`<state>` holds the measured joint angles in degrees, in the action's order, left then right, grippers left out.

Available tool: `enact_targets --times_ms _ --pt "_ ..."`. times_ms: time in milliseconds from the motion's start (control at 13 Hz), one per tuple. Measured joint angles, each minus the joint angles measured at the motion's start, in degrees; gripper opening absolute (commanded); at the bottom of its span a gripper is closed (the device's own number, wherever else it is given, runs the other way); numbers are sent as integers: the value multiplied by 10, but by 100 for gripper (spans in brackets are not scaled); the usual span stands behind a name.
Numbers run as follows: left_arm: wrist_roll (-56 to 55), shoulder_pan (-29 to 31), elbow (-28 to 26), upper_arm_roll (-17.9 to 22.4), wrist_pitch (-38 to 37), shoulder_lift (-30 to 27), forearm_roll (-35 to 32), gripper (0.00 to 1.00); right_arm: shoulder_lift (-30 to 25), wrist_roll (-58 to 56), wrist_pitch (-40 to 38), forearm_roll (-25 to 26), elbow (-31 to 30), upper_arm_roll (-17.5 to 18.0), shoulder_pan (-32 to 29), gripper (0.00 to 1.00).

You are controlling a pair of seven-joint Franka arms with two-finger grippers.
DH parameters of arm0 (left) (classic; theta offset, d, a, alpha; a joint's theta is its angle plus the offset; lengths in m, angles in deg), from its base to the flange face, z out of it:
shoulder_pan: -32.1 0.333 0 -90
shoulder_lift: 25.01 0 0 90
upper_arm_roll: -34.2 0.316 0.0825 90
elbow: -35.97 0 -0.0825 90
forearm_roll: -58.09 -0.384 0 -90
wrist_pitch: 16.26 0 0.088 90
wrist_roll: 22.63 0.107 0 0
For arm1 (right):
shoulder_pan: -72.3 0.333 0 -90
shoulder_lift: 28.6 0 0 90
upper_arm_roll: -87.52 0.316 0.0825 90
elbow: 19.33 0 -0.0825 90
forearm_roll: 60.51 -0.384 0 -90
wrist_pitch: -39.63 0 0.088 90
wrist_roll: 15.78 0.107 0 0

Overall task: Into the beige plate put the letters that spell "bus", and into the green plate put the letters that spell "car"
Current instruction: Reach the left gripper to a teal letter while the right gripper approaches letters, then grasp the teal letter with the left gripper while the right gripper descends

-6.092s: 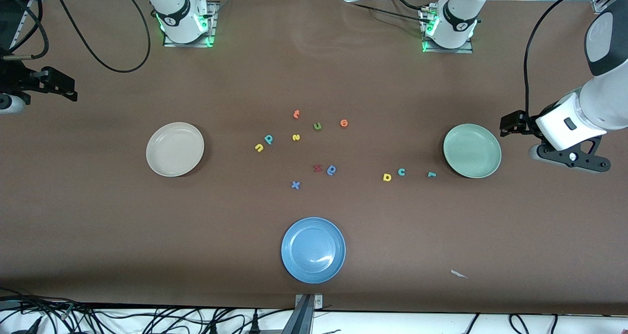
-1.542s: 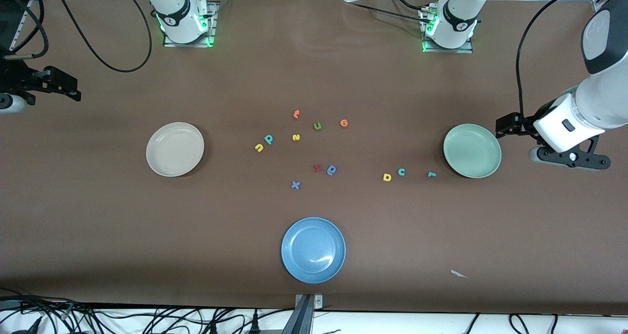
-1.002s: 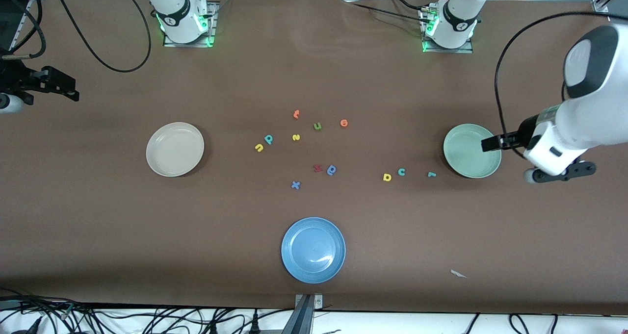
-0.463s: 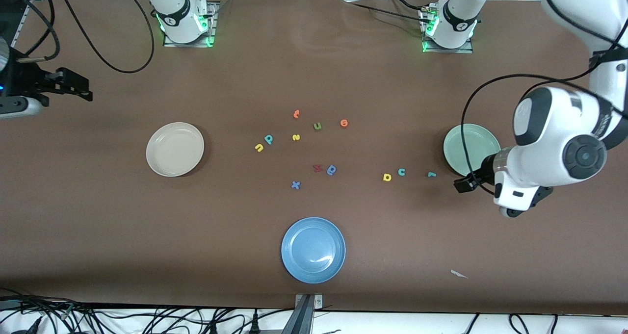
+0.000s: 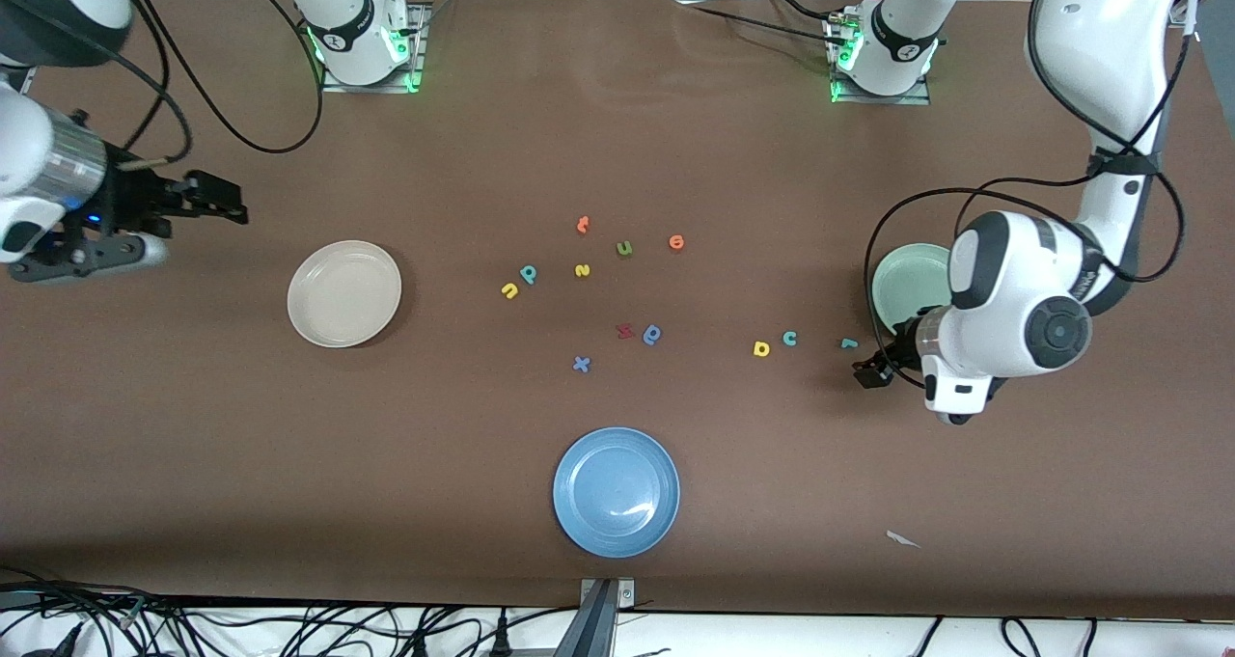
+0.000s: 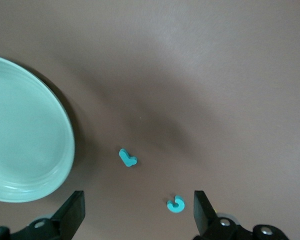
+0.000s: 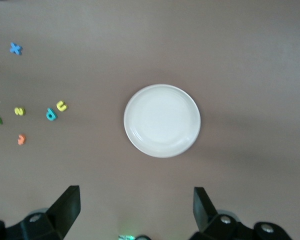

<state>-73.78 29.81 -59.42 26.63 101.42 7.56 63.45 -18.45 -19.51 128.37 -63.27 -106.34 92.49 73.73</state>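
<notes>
Left gripper (image 5: 873,372), jaws open, now being lowered beside tiny teal foam "r" (image 5: 849,343) | right gripper (image 5: 227,208) open, being brought toward round cream-beige plate (image 5: 344,293) | no letters plated yet

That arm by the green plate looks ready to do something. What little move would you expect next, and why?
Probably it lowers the open left gripper onto the teal "r". That letter lies on the table between the gripper's spread fingers in the left wrist view, right beside the green plate where it belongs. Both plates hold nothing yet. The right gripper, open too, hangs near the beige plate.
</notes>
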Motion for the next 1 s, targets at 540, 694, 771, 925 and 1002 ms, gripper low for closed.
enact_targets --times_ms 540,694,771,925,1002 --pt "-72 -19 -116 0 127 1 0 57 21 108 166 0 -113 59 35 100" --pt "-82 -19 -132 2 157 2 0 57 23 149 229 0 -169 92 36 100" --pt "-88 -19 -136 2 168 3 -1 57 23 172 260 3 -195 109 37 100" --pt "-111 -19 -141 3 177 6 -21 57 23 222 309 18 -239 140 38 100" --pt "-128 -19 -142 4 178 10 -39 56 23 243 330 23 -256 153 38 100"
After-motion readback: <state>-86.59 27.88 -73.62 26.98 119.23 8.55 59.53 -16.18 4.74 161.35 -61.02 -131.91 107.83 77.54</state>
